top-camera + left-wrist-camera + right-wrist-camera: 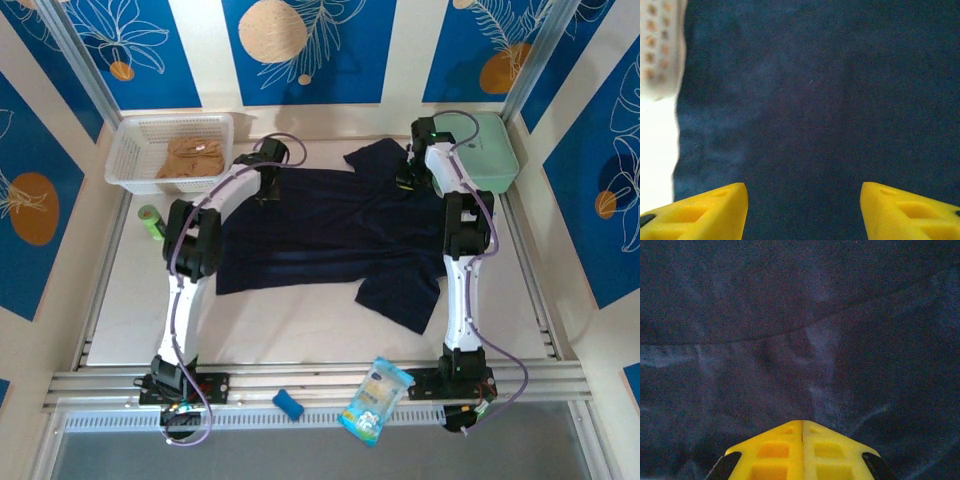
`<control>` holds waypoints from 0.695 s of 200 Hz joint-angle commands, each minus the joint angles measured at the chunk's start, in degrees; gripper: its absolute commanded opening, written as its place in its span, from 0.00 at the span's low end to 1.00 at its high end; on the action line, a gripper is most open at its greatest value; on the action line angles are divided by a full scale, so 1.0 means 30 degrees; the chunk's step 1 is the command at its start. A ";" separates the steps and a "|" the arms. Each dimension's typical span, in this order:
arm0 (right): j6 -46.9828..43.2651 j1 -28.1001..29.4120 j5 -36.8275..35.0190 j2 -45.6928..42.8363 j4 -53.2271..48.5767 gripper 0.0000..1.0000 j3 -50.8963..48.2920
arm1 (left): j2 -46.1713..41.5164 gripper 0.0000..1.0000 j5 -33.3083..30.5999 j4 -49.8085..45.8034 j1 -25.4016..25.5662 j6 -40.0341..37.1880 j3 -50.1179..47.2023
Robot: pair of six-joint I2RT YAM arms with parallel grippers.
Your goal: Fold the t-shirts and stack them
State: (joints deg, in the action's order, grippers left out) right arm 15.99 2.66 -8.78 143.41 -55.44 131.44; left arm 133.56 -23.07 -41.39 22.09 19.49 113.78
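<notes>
The left arm (195,240) lies across the left edge of the navy shirt (330,230) in the top view and hides the hem there. The right arm (460,230) covers part of the shirt's right side and the left end of the mint case (495,165). The tan shirt (190,158) is crumpled in the basket (125,150), so its sleeves and collar cannot be made out. A green thing (150,221) beside the left arm is too small to name. In the left wrist view the basket corner is a blur, and the bottom edge cuts off the 2 fingers of the left hand (802,186). The right hand (802,421) is cut off the same way. Whether cloth is pinched between its pressed-together fingers cannot be told.
</notes>
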 commanded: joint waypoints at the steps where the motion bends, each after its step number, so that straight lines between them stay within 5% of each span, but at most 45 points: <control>1: -0.0108 0.0133 -0.0190 0.1158 -0.1451 0.00 0.1559 | 0.1563 0.61 -0.0648 -0.0686 -0.0297 -0.0391 0.2090; 44: 0.0470 -0.0052 -0.0629 0.1551 -0.2316 0.00 0.0660 | 0.2894 0.58 0.0966 -0.2839 -0.0506 0.0618 0.2181; 85: 0.0634 -0.0043 -0.1514 -0.0474 -0.1919 0.00 -0.3199 | -0.0095 0.55 0.3505 -0.0596 0.0138 0.1212 -0.4032; 139: 0.0914 -0.0103 -0.2762 -0.3167 -0.0730 0.00 -0.8153 | -0.3921 0.55 0.3206 0.1091 0.1735 0.2846 -1.0757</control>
State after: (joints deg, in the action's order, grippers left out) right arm 17.56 2.66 -13.37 134.85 -55.33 112.84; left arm 122.69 -15.84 -34.81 25.06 25.28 89.78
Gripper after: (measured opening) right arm 0.047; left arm 0.548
